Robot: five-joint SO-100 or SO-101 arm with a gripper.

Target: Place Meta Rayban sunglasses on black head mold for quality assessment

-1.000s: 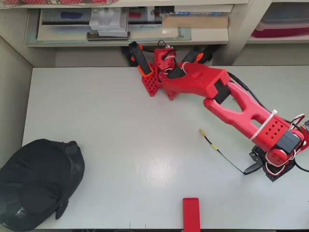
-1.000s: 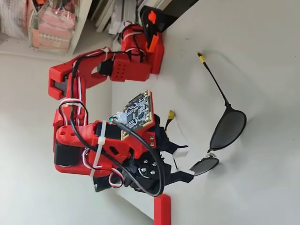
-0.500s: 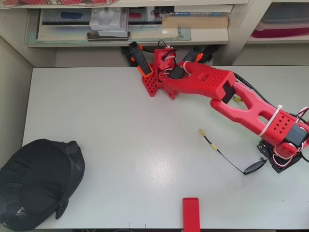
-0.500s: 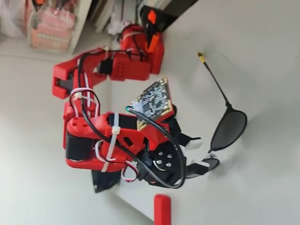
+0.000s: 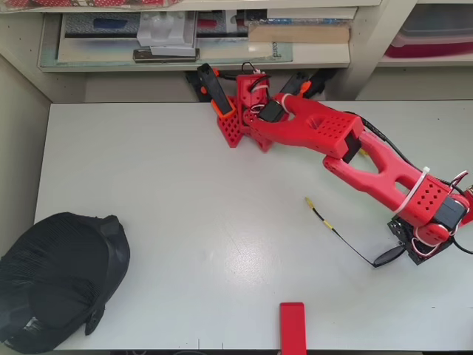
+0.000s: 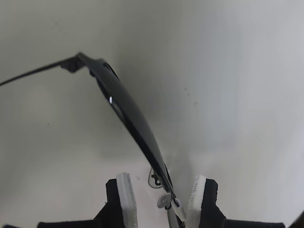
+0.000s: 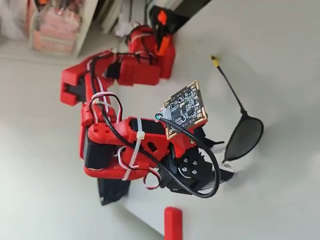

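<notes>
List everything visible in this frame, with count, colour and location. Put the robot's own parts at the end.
Sunglasses: one, thin black frame with dark lenses and a yellow-tipped arm, on the right side of the table in the overhead view, front edge between the gripper fingers.
Head mold: one, matte black, at the lower left corner of the table in the overhead view, far from the sunglasses.
Red block: one, red, at the near table edge.
Table: one, white.
Shelves: cluttered, pale, behind the table.
Arm: one, red, reaching from the back edge to the right.
Circuit board: one, black, on the wrist.
Gripper: one, black with white pads, around the sunglasses' bridge.
</notes>
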